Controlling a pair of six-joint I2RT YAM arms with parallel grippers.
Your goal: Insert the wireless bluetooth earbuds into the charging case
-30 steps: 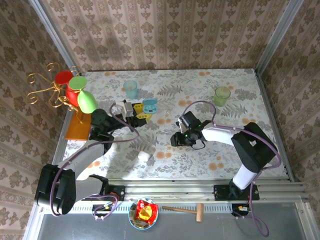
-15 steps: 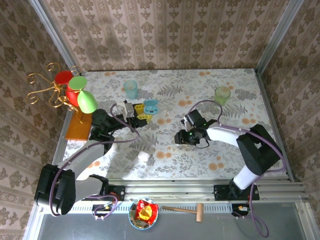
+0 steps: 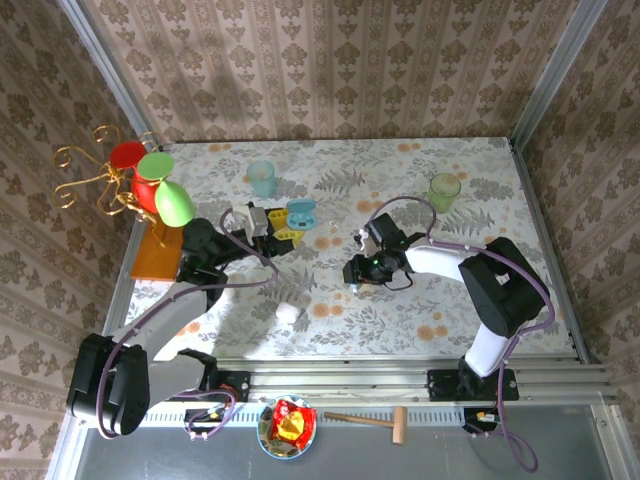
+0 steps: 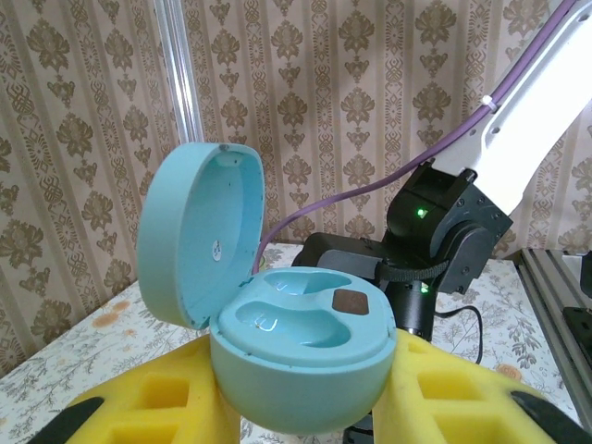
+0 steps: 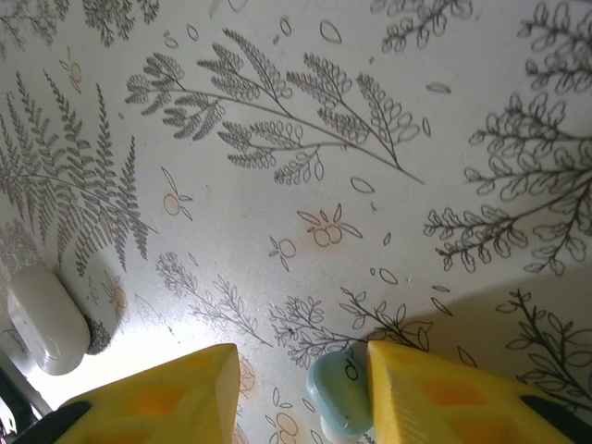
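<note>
Left gripper (image 4: pixel 305 375): clamped on the charging case (image 4: pixel 310 319) — a yellow finger pressed against each side of its pale blue base.
Charging case: held upright between the left gripper's fingers, above the table. Its lid is swung back and stands open at one side. Two moulded wells face up, with a small dark square patch by one of them.
Right gripper (image 5: pixel 298 365): fingers apart, pointed down at the fern-patterned table (image 5: pixel 305 139).
Earbud (image 5: pixel 340 400): a small pale blue piece with a whitish end, lying on the table in the gap between the right gripper's fingers — right up against one finger, clear of the other. I cannot tell whether it actually touches that finger.
White pebble (image 5: pixel 46 319): rounded, on the table off to one side of the right gripper, well apart from its fingers.
Right arm (image 4: pixel 444 231): just past the left gripper's tips, beyond the case, with a green light lit on its dark wrist.
</note>
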